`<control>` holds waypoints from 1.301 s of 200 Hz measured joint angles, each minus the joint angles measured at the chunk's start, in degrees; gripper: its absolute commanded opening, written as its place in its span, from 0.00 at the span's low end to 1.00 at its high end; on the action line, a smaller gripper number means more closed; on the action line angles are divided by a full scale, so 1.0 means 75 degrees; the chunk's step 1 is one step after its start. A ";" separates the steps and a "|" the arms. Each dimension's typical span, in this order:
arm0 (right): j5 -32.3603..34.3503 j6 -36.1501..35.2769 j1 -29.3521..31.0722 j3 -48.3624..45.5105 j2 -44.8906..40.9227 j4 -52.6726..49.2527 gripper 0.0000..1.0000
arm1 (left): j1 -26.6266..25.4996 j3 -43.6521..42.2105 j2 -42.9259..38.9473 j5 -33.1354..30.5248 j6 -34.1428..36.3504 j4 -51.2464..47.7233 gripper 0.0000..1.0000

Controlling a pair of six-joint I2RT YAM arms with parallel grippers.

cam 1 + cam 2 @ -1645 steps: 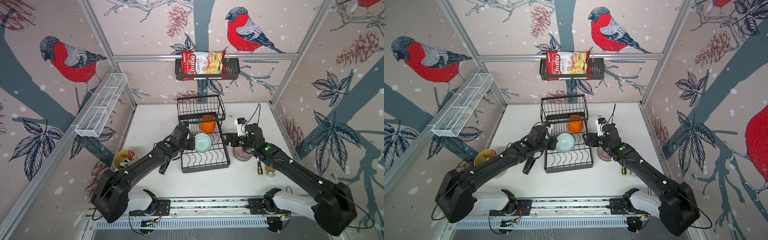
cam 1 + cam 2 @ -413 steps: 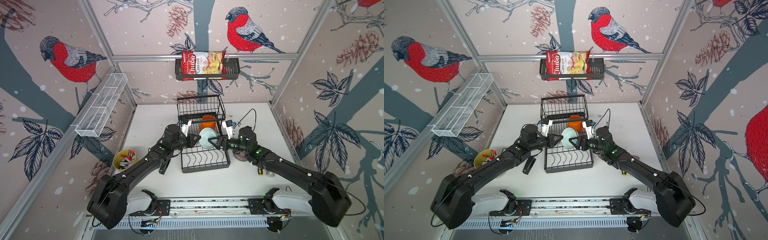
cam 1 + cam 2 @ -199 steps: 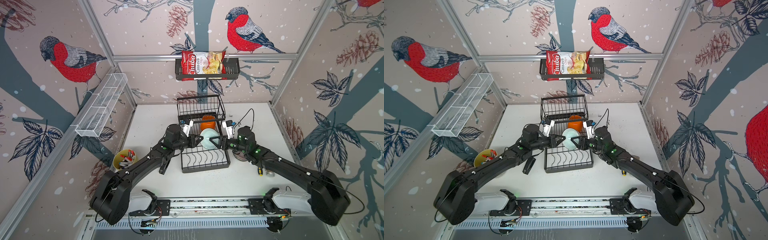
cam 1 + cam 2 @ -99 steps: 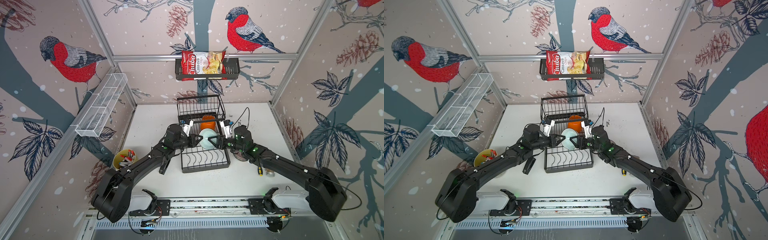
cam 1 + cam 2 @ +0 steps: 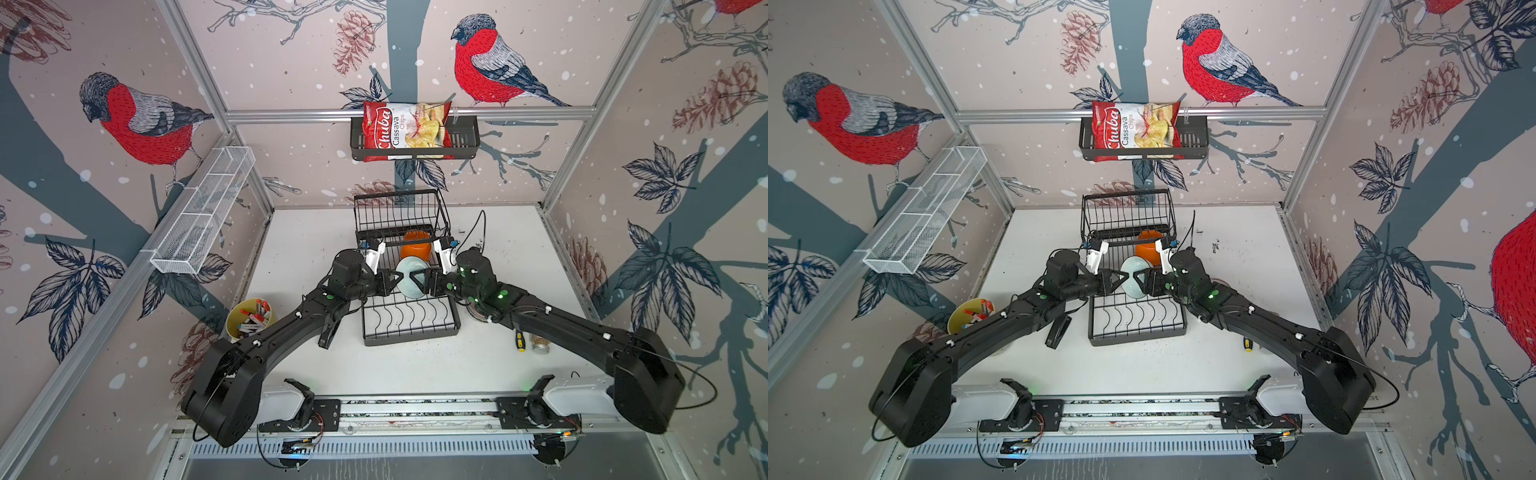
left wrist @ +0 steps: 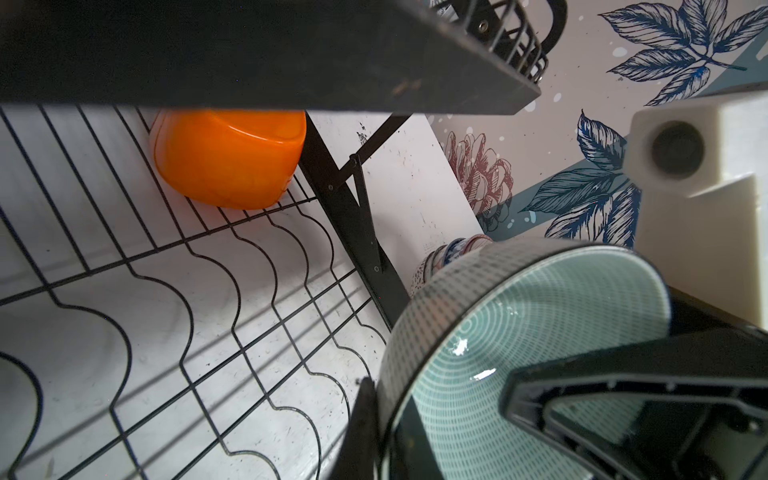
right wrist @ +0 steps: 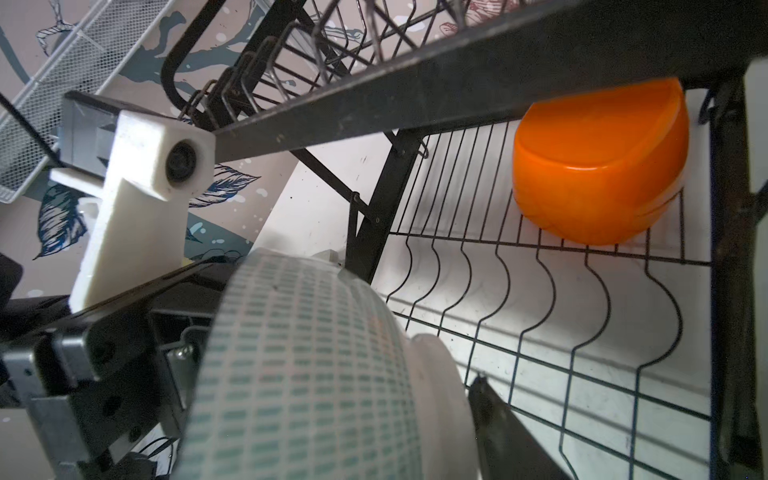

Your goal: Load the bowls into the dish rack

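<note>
My left pincer (image 5: 395,277) is clamped on the rim of the pale mint bowl (image 5: 410,286), which stands on edge over the dish rack (image 5: 411,332), just nearer than the orange bowl (image 5: 415,248). My right pincer (image 5: 420,277) meets the bowl's underside; I cannot tell whether it grips. I would lower the rim squarely into a wire valley, then let go.

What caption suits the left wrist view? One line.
Left fingers pinch the mint bowl by its rim over the rack; orange bowl sits inside.
</note>
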 measured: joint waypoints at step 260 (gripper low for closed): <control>0.4639 -0.0358 0.1708 0.1734 0.1626 -0.2515 0.00 | -0.0108 -0.0233 -0.0329 -0.1658 0.0251 -0.1352 0.05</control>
